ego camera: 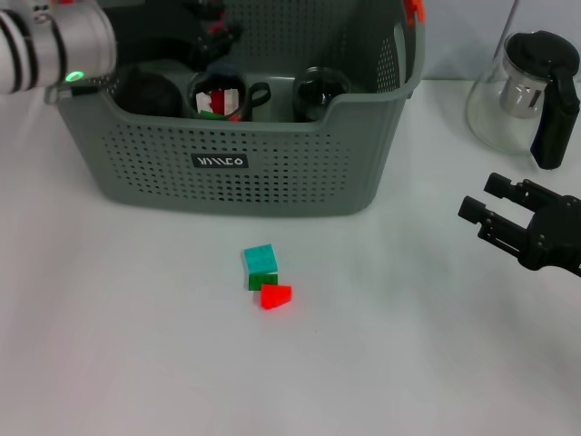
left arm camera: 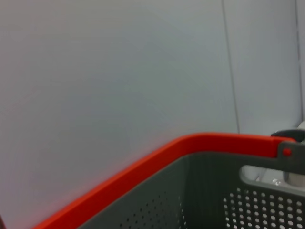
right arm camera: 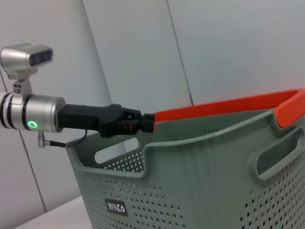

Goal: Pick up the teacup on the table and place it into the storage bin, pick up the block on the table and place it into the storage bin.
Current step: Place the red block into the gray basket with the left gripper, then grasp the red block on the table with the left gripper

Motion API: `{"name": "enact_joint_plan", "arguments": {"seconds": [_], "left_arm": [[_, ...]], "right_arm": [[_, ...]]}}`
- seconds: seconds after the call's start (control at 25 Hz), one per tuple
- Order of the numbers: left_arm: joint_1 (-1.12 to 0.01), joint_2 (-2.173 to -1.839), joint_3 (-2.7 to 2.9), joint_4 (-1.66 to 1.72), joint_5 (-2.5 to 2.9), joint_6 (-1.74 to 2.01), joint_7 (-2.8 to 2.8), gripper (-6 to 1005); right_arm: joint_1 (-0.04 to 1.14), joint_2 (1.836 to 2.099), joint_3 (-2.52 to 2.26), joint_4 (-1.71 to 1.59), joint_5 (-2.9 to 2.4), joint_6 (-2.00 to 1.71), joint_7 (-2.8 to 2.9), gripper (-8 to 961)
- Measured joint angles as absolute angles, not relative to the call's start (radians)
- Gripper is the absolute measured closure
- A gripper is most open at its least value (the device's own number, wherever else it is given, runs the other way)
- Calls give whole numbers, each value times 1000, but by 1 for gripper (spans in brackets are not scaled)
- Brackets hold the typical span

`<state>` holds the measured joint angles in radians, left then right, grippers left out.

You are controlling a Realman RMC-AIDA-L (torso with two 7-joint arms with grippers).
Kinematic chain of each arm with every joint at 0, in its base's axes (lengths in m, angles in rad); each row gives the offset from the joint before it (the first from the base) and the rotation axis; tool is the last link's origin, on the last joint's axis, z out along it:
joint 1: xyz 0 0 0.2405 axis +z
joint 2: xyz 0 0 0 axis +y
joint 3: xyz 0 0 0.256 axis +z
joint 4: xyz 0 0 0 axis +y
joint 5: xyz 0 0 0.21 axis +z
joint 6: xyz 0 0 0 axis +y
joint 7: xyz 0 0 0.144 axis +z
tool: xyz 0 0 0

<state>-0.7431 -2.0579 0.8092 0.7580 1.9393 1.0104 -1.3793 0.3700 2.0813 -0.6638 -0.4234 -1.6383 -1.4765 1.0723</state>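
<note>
Blocks lie nearest on the white worktop (ego camera: 136, 363): a teal block (ego camera: 259, 258) stacked on a green block (ego camera: 262, 281), with a red wedge block (ego camera: 276, 296) touching the green one at its near right corner. All three sit in front of the storage bin (ego camera: 272, 173), apart from it. Bin front carries a small black label (ego camera: 220, 162) with white lettering; it shows in both the head view and the right wrist view (right arm camera: 116, 207), but the letters cannot be made out reliably in either. Inside the bin, head view: a teacup (ego camera: 222, 98) with a dark rim and red, white and green blocks showing in it, upright near the middle, between a dark round item (ego camera: 145, 91) to its left and a dark glass cup (ego camera: 320, 89) to its right. Left claw (ego camera: 213, 32) is over the bin's rear, above the teacup; whether its fingers are apart or closed cannot be told. Right wrist view alone shows this arm side-on, with a green ring light (right arm camera: 32, 125) on its wrist and the claw level with the orange handle (right arm camera: 228, 106). Left wrist view shows only the orange handle (left arm camera: 190, 145), the bin wall, a blank background and part of the teapot at the right edge. Right claw (ego camera: 495, 211) hovers over the worktop at right, fingers spread, holding nothing. Glass teapot (ego camera: 526, 91) stands behind it, right of the bin.
</note>
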Motion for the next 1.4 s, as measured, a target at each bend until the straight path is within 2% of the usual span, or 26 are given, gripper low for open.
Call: {"name": "enact_joint_plan", "arguments": {"seconds": [0.12, 0.24, 0.32, 0.4, 0.68, 0.8, 0.88, 1.08, 1.4], "left_arm": [[-748, -2083, 809, 777, 1951, 979, -1392, 716], [-714, -2118, 799, 855, 1922, 1009, -1393, 572], [-642, -2135, 789, 955, 1828, 1134, -1395, 476], [-616, -2132, 780, 975, 1777, 1201, -1395, 437], [-530, -2087, 618, 852, 1701, 1666, -1274, 300], [-488, -2091, 578, 771, 1807, 1727, -1167, 241], [-457, -2104, 577, 750, 1867, 1723, -1103, 161], [-395, -2146, 594, 731, 1988, 1706, -960, 169], [-426, -2152, 637, 608, 2090, 1563, -902, 208]], "right_arm": [[369, 2082, -664, -423, -1638, -1478, 1072, 307], [364, 2082, -664, -423, -1638, -1480, 1072, 307], [362, 2082, -664, -423, -1638, -1480, 1071, 307], [361, 2083, -663, -423, -1638, -1481, 1069, 307], [370, 2084, -662, -423, -1639, -1482, 1068, 308], [370, 2083, -662, -423, -1639, -1482, 1070, 308], [369, 2082, -662, -423, -1639, -1482, 1072, 308], [367, 2077, -660, -415, -1639, -1477, 1072, 308], [359, 2074, -658, -416, -1638, -1476, 1075, 309]]}}
